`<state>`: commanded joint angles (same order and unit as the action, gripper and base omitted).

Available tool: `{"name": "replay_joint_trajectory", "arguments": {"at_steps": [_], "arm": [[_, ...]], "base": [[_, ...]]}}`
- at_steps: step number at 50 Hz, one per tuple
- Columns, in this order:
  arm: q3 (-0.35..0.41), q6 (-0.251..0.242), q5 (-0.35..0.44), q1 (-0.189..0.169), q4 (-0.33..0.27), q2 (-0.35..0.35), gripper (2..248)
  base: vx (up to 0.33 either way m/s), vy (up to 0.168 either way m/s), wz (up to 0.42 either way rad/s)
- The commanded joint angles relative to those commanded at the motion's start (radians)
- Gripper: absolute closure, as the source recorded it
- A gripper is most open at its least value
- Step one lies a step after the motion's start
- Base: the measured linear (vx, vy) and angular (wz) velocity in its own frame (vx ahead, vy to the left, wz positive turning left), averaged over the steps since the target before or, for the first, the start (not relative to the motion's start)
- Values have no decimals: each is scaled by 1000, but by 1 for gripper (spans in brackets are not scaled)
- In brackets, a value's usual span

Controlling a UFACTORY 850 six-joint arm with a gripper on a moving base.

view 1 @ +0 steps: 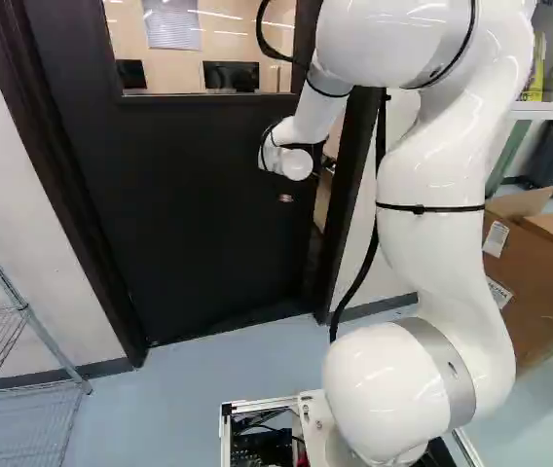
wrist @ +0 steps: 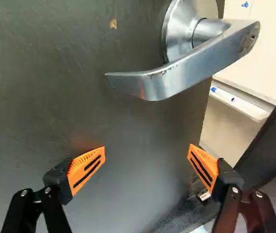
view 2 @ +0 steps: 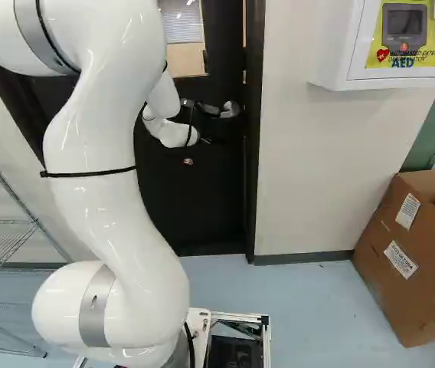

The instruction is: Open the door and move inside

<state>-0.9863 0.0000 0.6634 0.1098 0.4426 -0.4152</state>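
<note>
Door (view 1: 199, 204), black, stands ajar on its handle (wrist: 177, 77) side. Gripper (wrist: 146, 151) faces it with jaws spread wide, handle ahead and ungripped, probably so the arm (view 1: 432, 233) can push the door inward.

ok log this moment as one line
black two-finger gripper: open, orange pads apart | silver metal lever handle: ahead, ungripped | dark windowed door: ajar

Ahead of the tool (view 2: 206, 140) are one door (view 1: 189, 195), one handle (wrist: 177, 75) and, farther off, two monitors (view 1: 231, 75); well apart, one wire rack (view 1: 23, 321).
</note>
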Motion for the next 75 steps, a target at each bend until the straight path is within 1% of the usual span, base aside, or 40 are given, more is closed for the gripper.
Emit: {"name": "replay_joint_trajectory", "arguments": {"at_steps": [17,49,61,75], "arm": [[-99,0,-10,19,48,-78,3],[-292,0,-11,52,52,-223,3],[-312,0,-11,76,49,-239,3],[-324,0,-11,108,18,-247,3]], "base": [[0,0,0],[0,0,0],[0,0,0],[0,0,0]]}}
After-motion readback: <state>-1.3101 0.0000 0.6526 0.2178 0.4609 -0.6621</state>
